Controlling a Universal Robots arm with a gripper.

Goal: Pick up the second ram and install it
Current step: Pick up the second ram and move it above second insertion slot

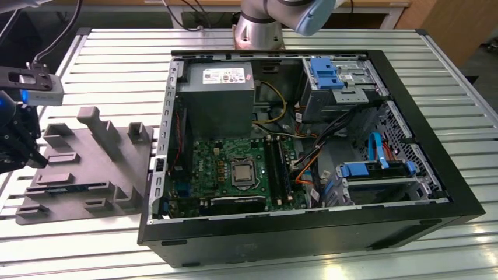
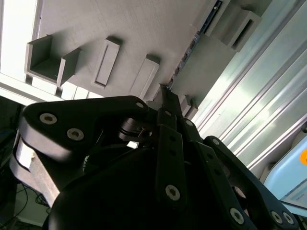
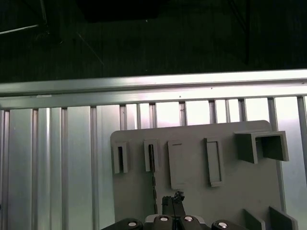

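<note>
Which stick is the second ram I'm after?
On the exterior view's left, beside the open computer case, lies a grey fixture plate. The second ram sits on edge in its low slotted holder: a thin bluish-green strip, unlike the plain grey blocks around it.

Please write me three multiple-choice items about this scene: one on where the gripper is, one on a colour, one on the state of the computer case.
1. Where is the gripper? A) over the grey tray B) over a keyboard C) over a monitor
2. The drive brackets are: A) red B) blue C) yellow
3. The computer case is: A) closed B) open, board showing C) upside down
1 A: the first wrist view shows it above the tray.
2 B: they look blue in the exterior view.
3 B: the green board is in sight.
</note>
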